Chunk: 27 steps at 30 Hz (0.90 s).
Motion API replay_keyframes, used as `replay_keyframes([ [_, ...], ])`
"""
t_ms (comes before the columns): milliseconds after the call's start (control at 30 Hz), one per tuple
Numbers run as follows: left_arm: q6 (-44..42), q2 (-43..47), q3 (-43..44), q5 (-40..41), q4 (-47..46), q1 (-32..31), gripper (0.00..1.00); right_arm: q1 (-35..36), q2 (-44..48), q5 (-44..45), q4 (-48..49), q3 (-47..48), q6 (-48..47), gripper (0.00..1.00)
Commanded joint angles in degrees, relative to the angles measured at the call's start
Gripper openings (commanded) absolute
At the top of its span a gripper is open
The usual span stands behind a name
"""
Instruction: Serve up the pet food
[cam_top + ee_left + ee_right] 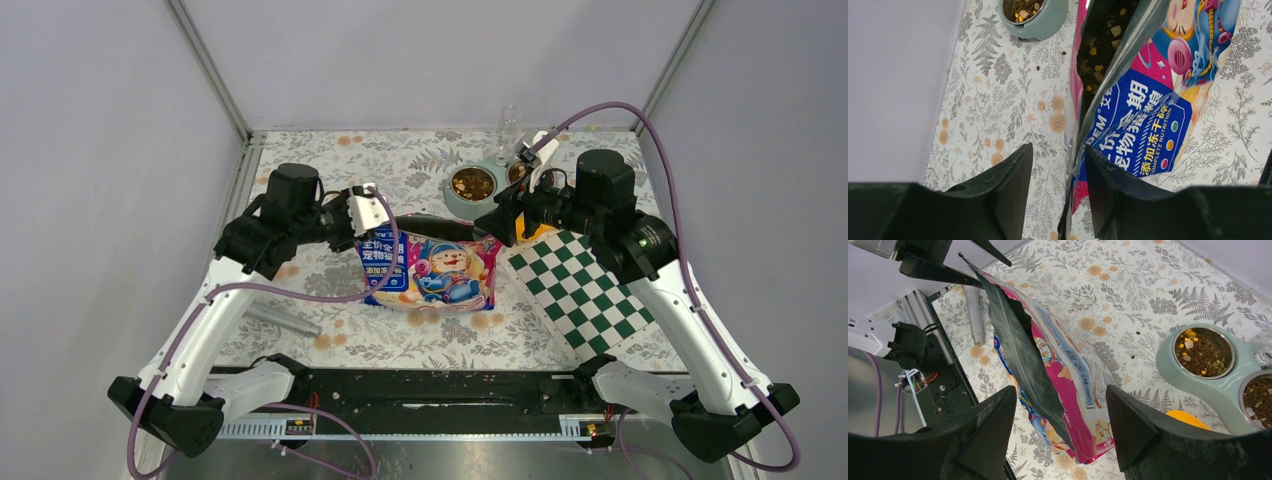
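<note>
left gripper (1058,150): matte black wedge jaws apart, crinkled edge of glossy bag (1143,115) upright between them | right gripper (1060,390): jaws wide apart, clamping nothing | pet food (1098,45): pebbly kibble inside the bag, top centre; more in round steel bowls of the mint feeder (1168,365), right edge | strip of floral cloth (1128,300) separates bag and feeder

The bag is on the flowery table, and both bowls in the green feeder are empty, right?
No, one thing is wrong. The bowls are not empty: both hold kibble, as the right wrist view shows. The bag is on the flowery table, and the feeder is green.
</note>
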<state>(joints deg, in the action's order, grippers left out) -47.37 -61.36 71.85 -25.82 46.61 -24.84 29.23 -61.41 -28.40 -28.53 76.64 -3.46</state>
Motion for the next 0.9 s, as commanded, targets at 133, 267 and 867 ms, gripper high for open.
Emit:
replay_keyframes([
  [133, 0.31, -1.02, 3.70, 3.27, -1.91, -2.45, 0.39, 0.62, -0.21, 0.94, -0.74, 2.10, -1.25, 0.73],
  [267, -0.71, -1.74, 4.60, 3.12, -0.25, -3.22, 0.32, 0.70, -0.23, 0.94, -1.23, 2.32, -2.26, 0.74],
  [867, -1.33, -3.30, 6.54, 2.90, 2.10, -3.70, 0.21, 0.75, -1.38, -1.66, -12.88, 6.10, -16.98, 0.82],
])
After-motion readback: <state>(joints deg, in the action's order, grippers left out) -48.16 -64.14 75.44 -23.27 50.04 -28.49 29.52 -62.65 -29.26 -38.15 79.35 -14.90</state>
